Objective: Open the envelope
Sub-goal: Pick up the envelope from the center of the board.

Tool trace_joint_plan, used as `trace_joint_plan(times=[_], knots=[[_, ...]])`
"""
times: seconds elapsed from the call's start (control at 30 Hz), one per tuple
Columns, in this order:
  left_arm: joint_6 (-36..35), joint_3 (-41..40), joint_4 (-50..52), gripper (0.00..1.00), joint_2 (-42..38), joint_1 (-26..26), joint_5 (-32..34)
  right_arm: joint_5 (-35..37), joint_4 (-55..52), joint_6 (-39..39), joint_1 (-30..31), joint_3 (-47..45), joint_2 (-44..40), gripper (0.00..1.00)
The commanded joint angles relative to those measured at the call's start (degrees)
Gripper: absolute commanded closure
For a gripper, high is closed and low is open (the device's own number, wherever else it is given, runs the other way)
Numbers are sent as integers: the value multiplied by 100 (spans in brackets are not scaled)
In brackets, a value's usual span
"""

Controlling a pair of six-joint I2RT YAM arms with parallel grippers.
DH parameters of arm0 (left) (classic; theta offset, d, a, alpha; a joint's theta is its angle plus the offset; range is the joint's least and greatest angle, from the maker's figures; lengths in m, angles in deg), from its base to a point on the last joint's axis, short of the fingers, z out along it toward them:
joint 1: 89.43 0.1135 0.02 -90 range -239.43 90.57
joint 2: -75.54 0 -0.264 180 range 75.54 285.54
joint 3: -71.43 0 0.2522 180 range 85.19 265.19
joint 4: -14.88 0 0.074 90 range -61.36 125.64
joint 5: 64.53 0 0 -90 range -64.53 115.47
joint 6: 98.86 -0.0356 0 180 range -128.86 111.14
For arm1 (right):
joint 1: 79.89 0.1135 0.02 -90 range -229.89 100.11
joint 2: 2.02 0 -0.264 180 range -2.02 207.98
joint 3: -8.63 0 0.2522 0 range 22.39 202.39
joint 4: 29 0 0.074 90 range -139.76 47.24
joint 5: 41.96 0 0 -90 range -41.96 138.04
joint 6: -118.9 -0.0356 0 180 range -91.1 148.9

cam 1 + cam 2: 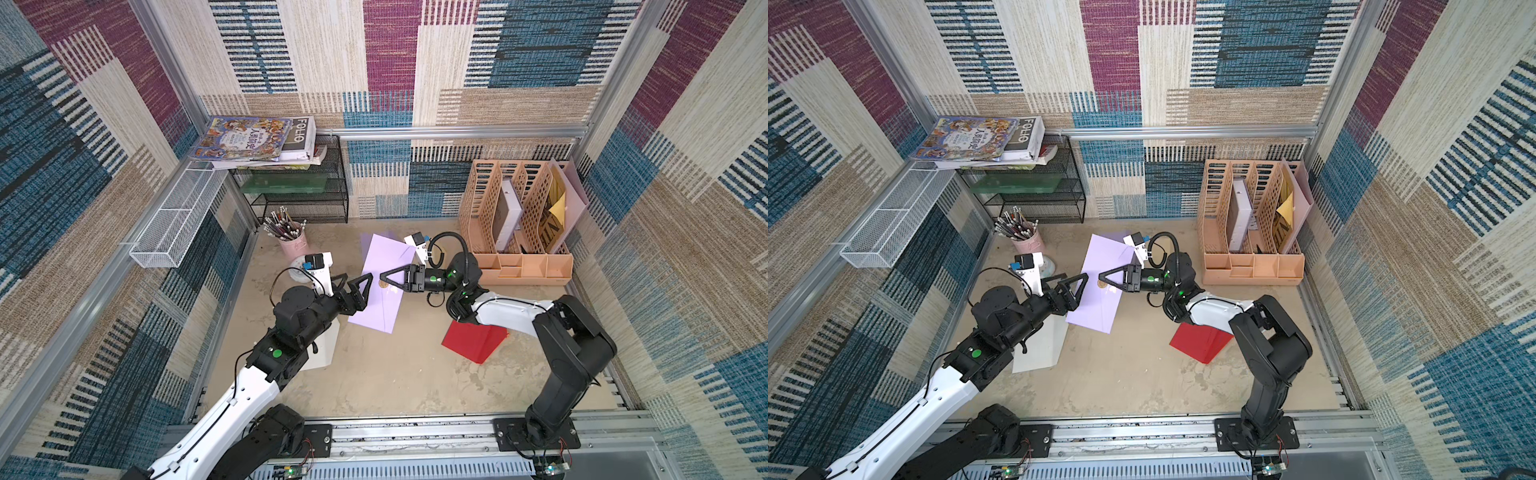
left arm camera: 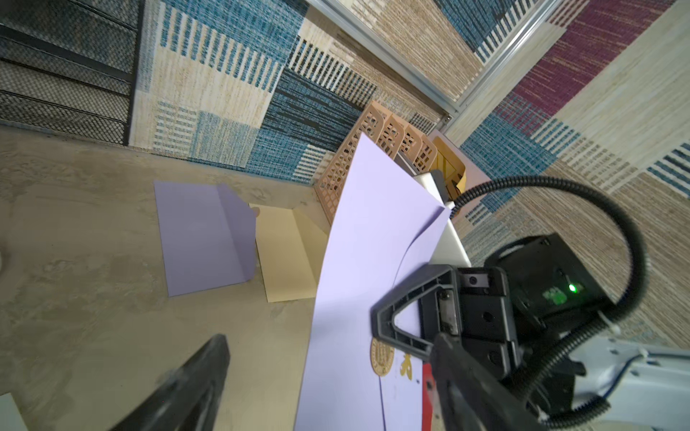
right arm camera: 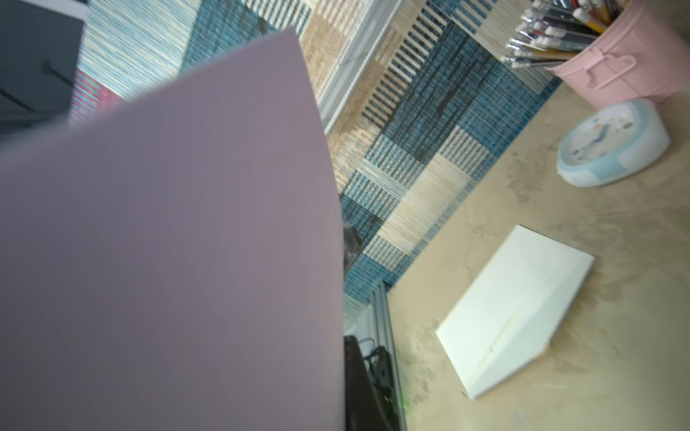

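We are holding the lilac envelope [image 1: 376,307] raised off the worktop [image 1: 374,374], well left of the peach file organizer [image 1: 519,266], with the right fingers [image 2: 405,339] pinching it next to the gold seal [image 2: 381,358]. The left fingers [image 2: 194,380] are standing spread at the edge farther from the organizer. We are recommending closing them on the flap [image 2: 373,253] alone and peeling slowly from the seal.

The beige counter [image 1: 374,374] carried a white envelope [image 1: 1040,349], a red envelope [image 1: 473,343], a purple envelope [image 2: 203,239] beside a cream envelope [image 2: 287,257], a pink pencil bucket [image 1: 293,245], a clock [image 3: 612,143], a peach file organizer [image 1: 523,266] and a black mesh rack [image 1: 299,203].
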Motion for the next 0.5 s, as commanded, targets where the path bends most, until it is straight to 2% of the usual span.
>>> trace_joint_plan(times=[0.0,0.13,0.37,0.47], knots=[[-262,103,131,17,140,147,-1246,-658,-2732,2218,-195,55,-414,100],[-171,3,-249,25,385,409,-2072,-1001,-3575,2906,-559,-151,-852,100],[65,-96,-1437,27,732,549,-3838,-1431,-4152,3562,-682,-268,-1324,100],[29,-60,-1487,27,724,547,-4151,-1540,-4174,3617,-692,-229,-1328,100]])
